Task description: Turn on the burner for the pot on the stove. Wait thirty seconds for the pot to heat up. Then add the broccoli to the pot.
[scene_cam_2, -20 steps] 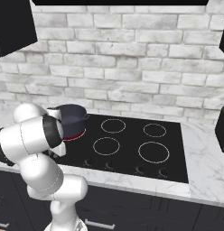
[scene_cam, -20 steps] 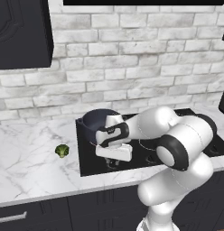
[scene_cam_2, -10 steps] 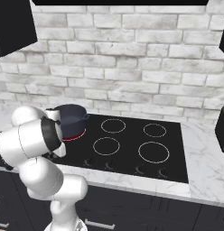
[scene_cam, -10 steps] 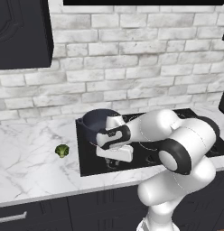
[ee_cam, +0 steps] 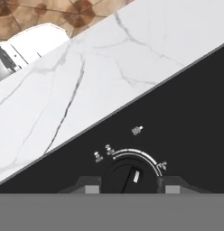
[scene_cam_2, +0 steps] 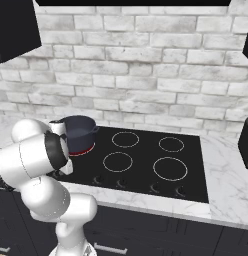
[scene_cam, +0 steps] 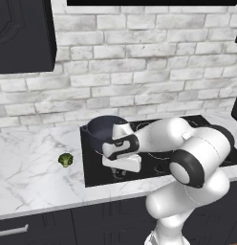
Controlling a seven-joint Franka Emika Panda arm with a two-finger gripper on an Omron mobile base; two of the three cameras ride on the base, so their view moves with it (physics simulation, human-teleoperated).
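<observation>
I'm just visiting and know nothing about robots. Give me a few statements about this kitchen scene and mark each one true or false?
1. The pot stands on a ring that glows red. True: the burner under it shows red, while the other rings are white.
2. The broccoli is already in the pot. False: it lies on the marble counter, left of the stove.
3. The gripper is at a stove knob. True: in the hand view its fingertips sit on either side of the knob.
4. The stove has two ring markings. False: it shows five, counting the pot's.
5. The gripper holds the pot by a handle. False: it is down at the stove's front edge.
</observation>
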